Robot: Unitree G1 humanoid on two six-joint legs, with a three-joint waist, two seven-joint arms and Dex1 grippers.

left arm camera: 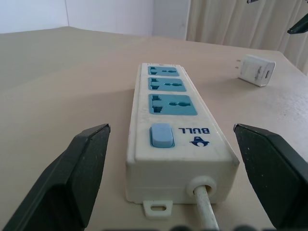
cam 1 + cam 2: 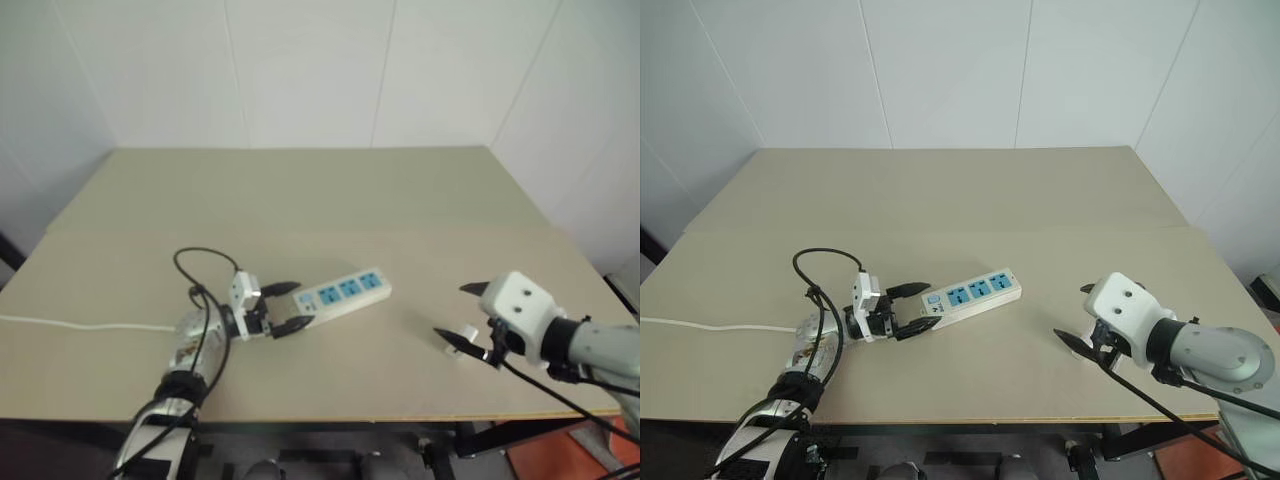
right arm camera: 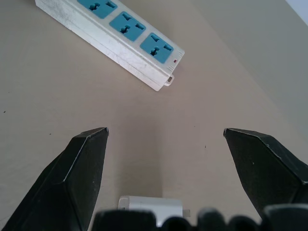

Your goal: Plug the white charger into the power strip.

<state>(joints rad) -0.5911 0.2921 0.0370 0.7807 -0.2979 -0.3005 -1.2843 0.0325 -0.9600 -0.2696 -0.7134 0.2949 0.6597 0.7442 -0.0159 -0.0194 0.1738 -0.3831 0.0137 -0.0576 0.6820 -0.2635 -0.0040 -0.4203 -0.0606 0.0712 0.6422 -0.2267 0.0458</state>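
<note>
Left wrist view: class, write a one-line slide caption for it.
Open left gripper straddles the switch end of the power strip; the white charger lies loose on the table beyond.

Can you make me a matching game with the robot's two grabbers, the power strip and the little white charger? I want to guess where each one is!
Things:
1. left gripper
2. right gripper
3. power strip
4. white charger

Places:
A. lying flat on the table, cord end between black fingers
B. open, at the strip's switch end
C. open, above the charger
D. lying on the table, apart from the strip

Pairs: 1-B, 2-C, 3-A, 4-D
</note>
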